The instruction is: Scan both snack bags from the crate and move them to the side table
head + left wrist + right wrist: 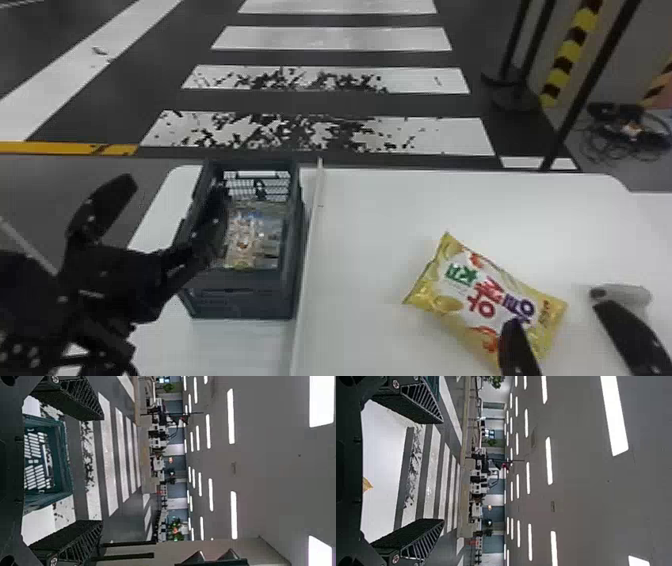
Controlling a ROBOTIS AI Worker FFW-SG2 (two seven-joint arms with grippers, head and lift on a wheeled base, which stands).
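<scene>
Left hand (175, 190): fingers set wide, one over the left rim of the crate (245, 295), which sits at the far left corner of the desk (380, 210). Clear snack bag (245, 240) inside the crate. Yellow snack bag (480, 295) lies on the desk, well in from its far edge. Right hand (556, 314): wide, empty, at the yellow bag's near right end.

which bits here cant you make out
- Head view: yellow snack bag's near edge, partly behind a right tool finger
- Head view: grey object's identity, partly covered by the other finger
- Head view: crate's left wall, partly behind the left tool
</scene>
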